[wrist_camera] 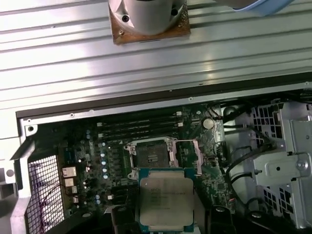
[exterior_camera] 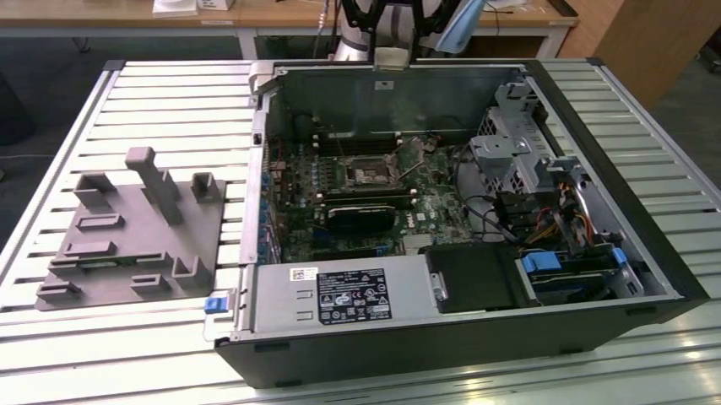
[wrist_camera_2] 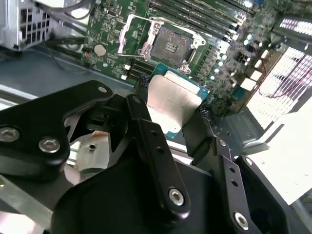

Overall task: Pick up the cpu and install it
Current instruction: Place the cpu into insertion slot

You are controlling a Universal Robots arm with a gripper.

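Gripping the cpu (wrist_camera_2: pixel 168 109) by two opposite edges, the gripper (wrist_camera_2: pixel 173 95) is clamped on it with the silver top showing. Beyond it the socket (wrist_camera_2: pixel 169 44) sits open and bare on the motherboard (wrist_camera_2: pixel 105 24); the cpu is not seated. Exterior view: case (exterior_camera: pixel 586 110) at centre frame, grey tray (exterior_camera: pixel 113 236) at left.
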